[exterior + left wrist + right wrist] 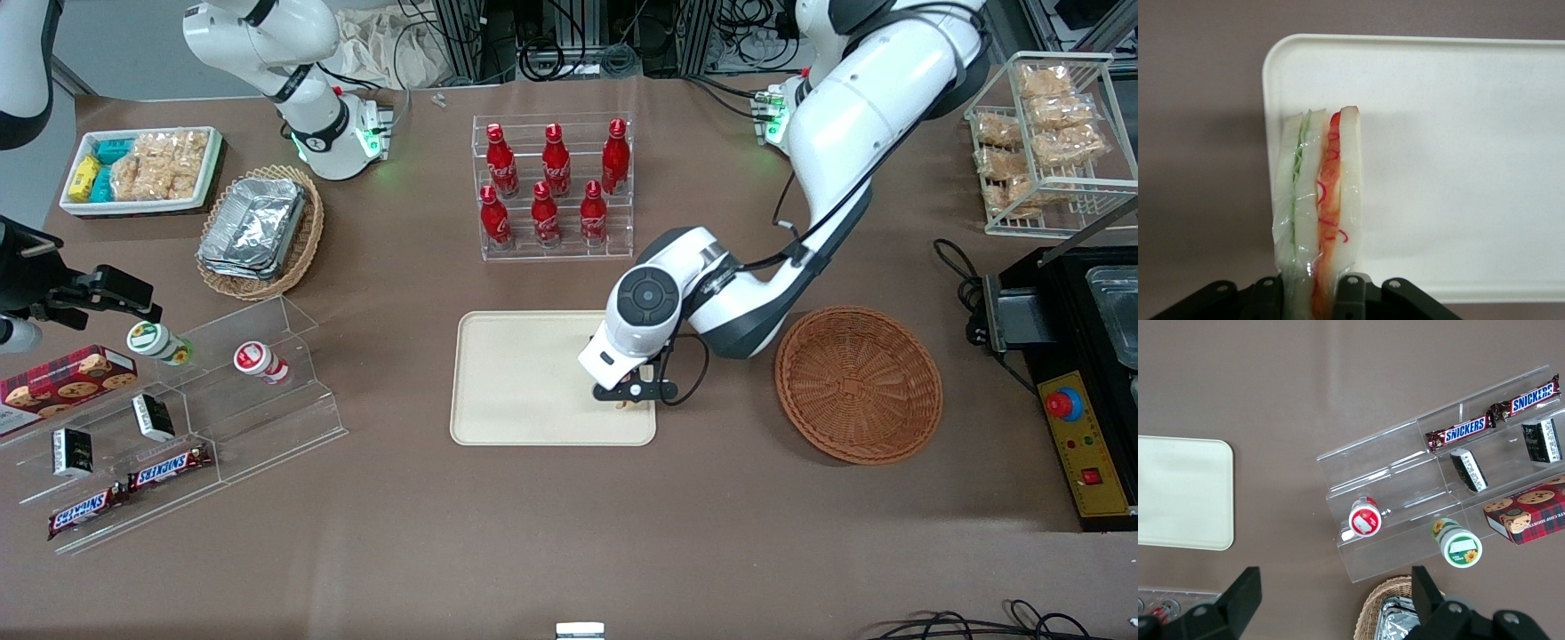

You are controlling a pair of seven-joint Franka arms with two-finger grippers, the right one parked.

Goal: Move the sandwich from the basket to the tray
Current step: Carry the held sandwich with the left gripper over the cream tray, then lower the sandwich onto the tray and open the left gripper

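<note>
Sandwich (1317, 200) clamped in hand (1317, 293) above tray (1458, 133) corner.

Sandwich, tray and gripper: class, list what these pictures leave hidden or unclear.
- Front view: the sandwich is almost wholly hidden under the gripper and wrist.
- Left wrist view: whether the sandwich touches the tray cannot be told.
- Left wrist view: the basket is out of frame.
</note>
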